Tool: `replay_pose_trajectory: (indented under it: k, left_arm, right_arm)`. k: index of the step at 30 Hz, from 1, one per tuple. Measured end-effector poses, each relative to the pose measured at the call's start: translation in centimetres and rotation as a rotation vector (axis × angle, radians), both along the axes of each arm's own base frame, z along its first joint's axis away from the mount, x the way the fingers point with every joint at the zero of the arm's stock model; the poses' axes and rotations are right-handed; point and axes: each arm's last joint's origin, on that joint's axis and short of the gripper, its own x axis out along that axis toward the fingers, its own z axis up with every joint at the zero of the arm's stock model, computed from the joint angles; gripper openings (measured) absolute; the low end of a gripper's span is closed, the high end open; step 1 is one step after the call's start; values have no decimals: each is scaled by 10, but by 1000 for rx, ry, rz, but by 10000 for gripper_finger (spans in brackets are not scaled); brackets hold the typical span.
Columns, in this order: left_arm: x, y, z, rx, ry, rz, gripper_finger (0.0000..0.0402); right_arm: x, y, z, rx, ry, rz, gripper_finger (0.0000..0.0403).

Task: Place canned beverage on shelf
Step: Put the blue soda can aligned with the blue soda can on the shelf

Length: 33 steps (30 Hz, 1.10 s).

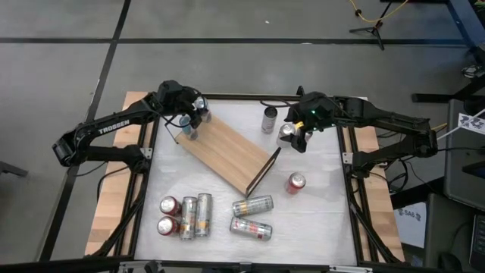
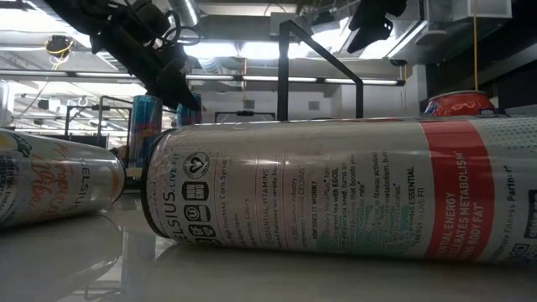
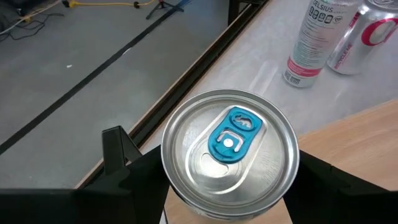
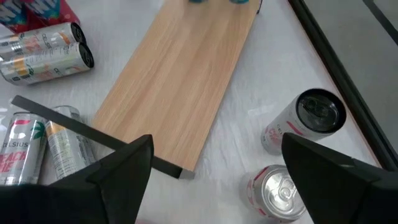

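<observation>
The shelf (image 1: 227, 155) is a light-brown board on a black frame, lying slantwise across the table's middle. My left gripper (image 1: 195, 114) is over the shelf's far left end, shut on an upright can with a silver top and blue tab (image 3: 230, 146). A second blue can (image 2: 147, 126) stands on that end beside it. My right gripper (image 4: 211, 168) hangs open above the table right of the shelf, with nothing between its fingers. Two upright cans (image 4: 308, 121) (image 4: 277, 190) stand below it. My left gripper pinches the can's side wall just under its top rim (image 3: 171, 180) between its two fingers (image 3: 118, 155), one on each side. The fingers come slanting down from the table's far left. The can stays upright; its bottom is hidden, so whether it stands on the shelf cannot be told.
Several cans lie on their sides near the table's front edge (image 1: 189, 216) (image 1: 251, 216). A red can (image 1: 295, 182) stands right of the shelf's near end. The shelf's black end frame (image 1: 267, 168) rises at that end. Much of the board (image 4: 180, 81) is bare.
</observation>
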Motion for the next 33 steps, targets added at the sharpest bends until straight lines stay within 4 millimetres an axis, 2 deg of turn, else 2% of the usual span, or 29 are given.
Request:
replay_pose_trajectory:
  k: [8, 12, 17, 27, 33]
  left_arm:
    - [-1, -1, -3, -23, 23, -4, 250]
    - [-1, -1, -3, -23, 23, -3, 250]
    - [-2, -2, -3, -30, 32, -5, 250]
    - [-2, -3, -4, -38, 42, -7, 250]
    - [-2, -3, -4, -39, 44, -7, 250]
  right_arm:
    - [3, -1, 3, -8, -39, 0, 349]
    - [10, -2, 2, -13, -66, 1, 349]
    - [24, -5, -6, -14, -62, 2, 349]
    - [54, -11, -34, -18, 17, 22, 349]
    - [79, -16, -41, -65, -74, 47, 349]
